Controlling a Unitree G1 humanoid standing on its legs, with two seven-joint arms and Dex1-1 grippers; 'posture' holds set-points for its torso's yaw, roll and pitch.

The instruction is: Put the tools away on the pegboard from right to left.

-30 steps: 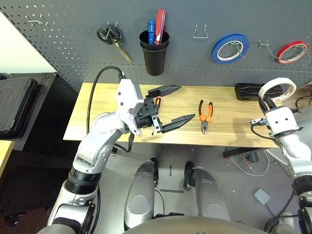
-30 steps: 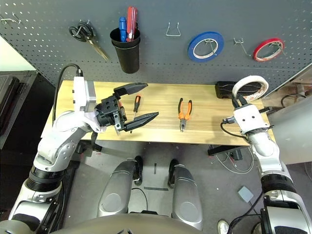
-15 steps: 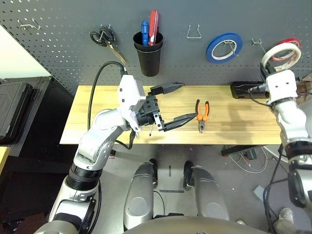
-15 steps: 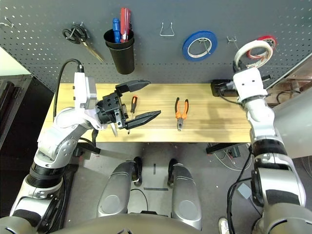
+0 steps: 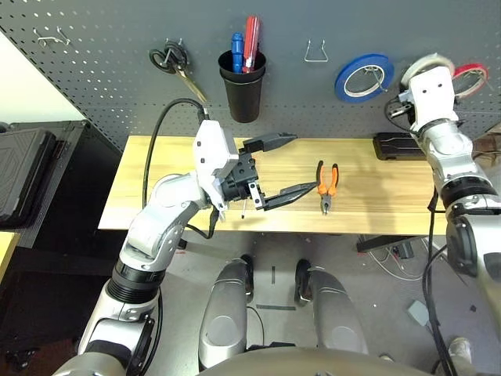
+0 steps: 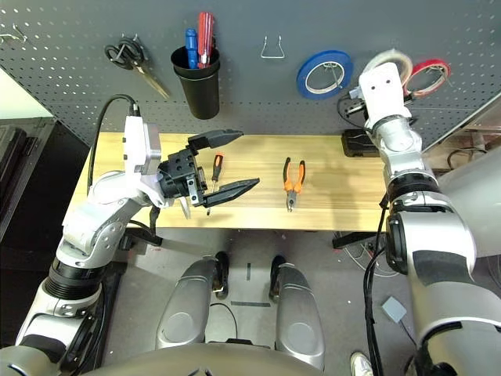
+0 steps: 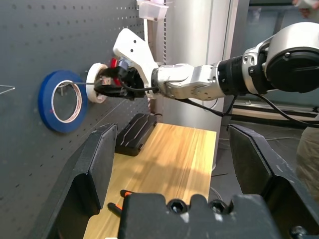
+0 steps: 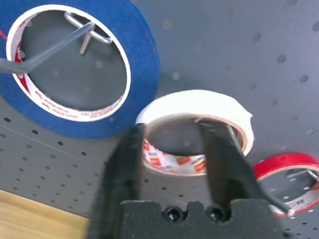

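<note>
In the left eye view I'm seeing the pegboard [image 5: 156, 23] spanning the top of the frame, with the black cup [image 5: 243, 98] hanging left of centre. The whitish tape roll [image 5: 427, 66] is sitting at upper right, partly behind my right arm, between the blue roll [image 5: 364, 78] and the red roll [image 5: 470, 81]. The orange-handled pliers [image 5: 326, 188] are lying on the bench [image 5: 368, 180], right of centre.

In the right eye view my left end effector [image 6: 235, 165] is hovering over the bench left of centre, released and empty. The screwdriver [image 6: 217, 167] is lying beside it, its handle pointing towards the top.

In the left wrist view I'm getting the two fingers standing wide apart, with my right arm reaching across to the whitish roll at the board.

In the right wrist view my right end effector [image 8: 174, 154] is standing released, its fingers apart in front of the whitish roll, which is hanging on a wire hook [image 8: 233, 137].
</note>
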